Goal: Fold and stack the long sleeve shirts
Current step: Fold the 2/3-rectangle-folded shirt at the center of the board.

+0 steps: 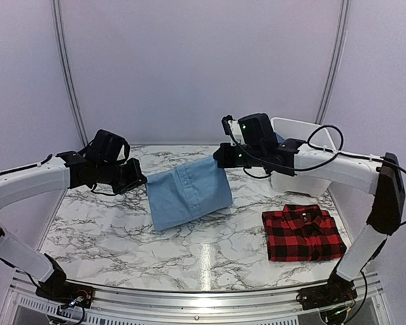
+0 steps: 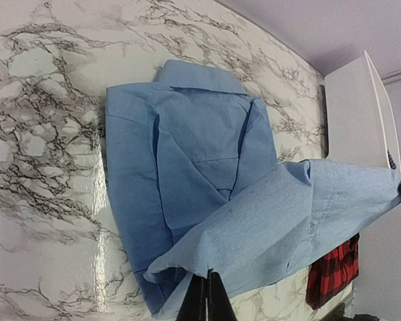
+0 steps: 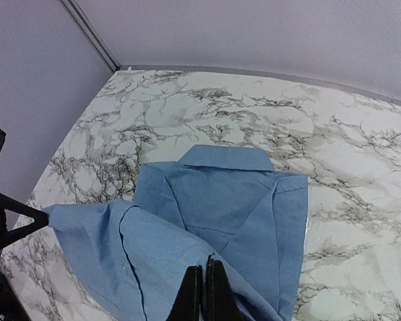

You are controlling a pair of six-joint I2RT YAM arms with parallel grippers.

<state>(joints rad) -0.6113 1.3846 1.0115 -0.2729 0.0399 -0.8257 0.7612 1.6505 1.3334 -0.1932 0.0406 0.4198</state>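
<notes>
The light blue shirt lies collar-up on the marble table with its sleeves folded in. Its bottom edge is lifted off the table, stretched between both grippers. My left gripper is shut on one hem corner. My right gripper is shut on the other hem corner. The collar and upper body of the shirt rest flat on the table. The red-and-black plaid shirt lies folded at the front right, apart from both grippers.
A white plastic bin stands at the back right, just behind my right arm, with a bit of dark blue cloth showing in it. The marble table ends at a metal rail along the near edge.
</notes>
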